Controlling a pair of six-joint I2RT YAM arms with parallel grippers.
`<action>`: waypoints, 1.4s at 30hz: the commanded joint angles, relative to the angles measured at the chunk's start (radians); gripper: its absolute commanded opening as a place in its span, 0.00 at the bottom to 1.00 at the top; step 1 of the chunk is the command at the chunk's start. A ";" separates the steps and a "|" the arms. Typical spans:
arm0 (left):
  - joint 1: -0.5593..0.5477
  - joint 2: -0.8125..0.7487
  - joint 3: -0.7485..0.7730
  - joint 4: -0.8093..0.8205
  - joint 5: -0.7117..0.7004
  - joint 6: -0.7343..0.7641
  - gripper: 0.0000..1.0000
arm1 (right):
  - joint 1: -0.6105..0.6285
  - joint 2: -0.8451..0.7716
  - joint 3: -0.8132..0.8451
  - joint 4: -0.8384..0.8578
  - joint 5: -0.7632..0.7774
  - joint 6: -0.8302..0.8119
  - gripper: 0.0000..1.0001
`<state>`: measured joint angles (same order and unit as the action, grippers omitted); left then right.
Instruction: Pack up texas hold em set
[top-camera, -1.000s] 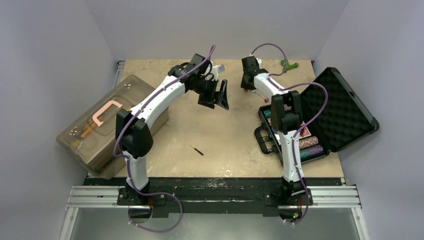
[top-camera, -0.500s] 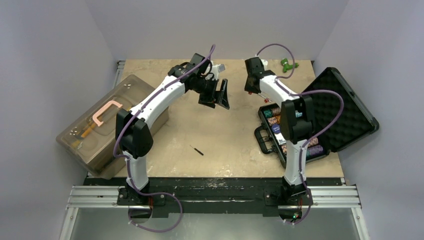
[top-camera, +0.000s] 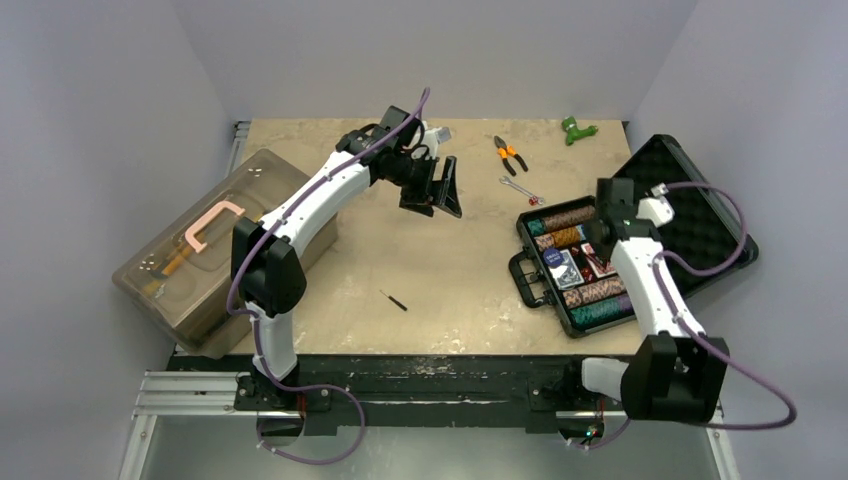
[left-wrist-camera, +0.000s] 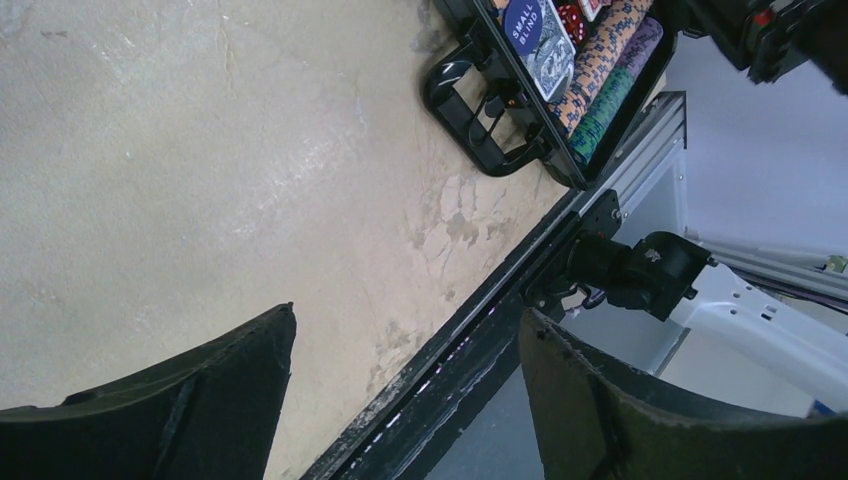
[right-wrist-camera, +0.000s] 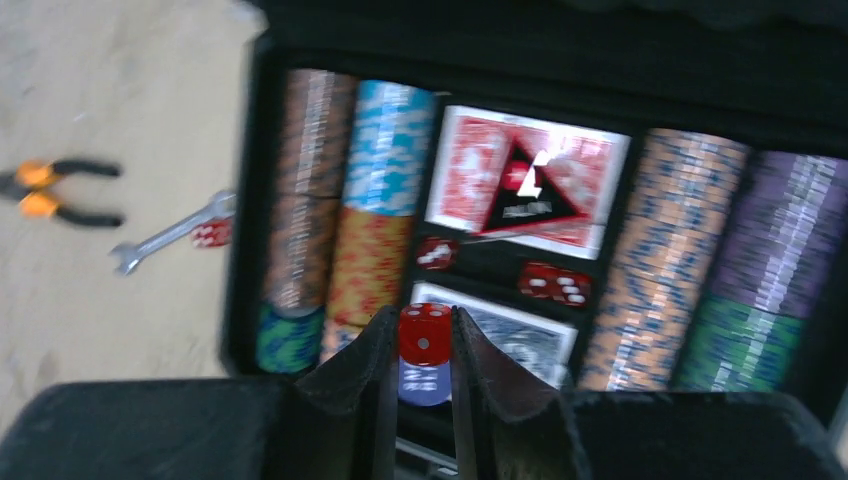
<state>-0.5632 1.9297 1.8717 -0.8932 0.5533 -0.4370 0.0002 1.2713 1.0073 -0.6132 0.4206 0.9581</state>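
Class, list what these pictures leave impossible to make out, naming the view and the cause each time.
- Top view: the red die in the right gripper is hidden under that arm's wrist.
- Right wrist view: blur makes print on the red card deck unreadable.
- Left wrist view: the top edge cuts off the black case.
- Top view: the thin dark item on the table is too small to name.

Your counter (top-camera: 450, 270) carries a brown toolbox (top-camera: 160, 290) at its left edge and an open black case (top-camera: 700, 220) at its right. Pliers (top-camera: 509, 153), a wrench (top-camera: 520, 191) and a green object (top-camera: 577, 128) lie near the far edge, a screwdriver (top-camera: 393, 300) nearer you.
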 joint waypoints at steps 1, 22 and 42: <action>0.007 -0.041 0.003 0.044 0.040 -0.021 0.80 | -0.079 -0.103 -0.136 0.038 0.055 0.138 0.00; 0.007 -0.032 0.003 0.047 0.046 -0.023 0.80 | -0.104 0.133 -0.201 0.104 0.030 0.249 0.00; 0.007 -0.032 0.002 0.048 0.052 -0.024 0.81 | -0.103 0.197 -0.185 0.094 0.065 0.262 0.00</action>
<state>-0.5632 1.9297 1.8717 -0.8764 0.5804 -0.4538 -0.0994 1.4410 0.8097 -0.5156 0.4362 1.1896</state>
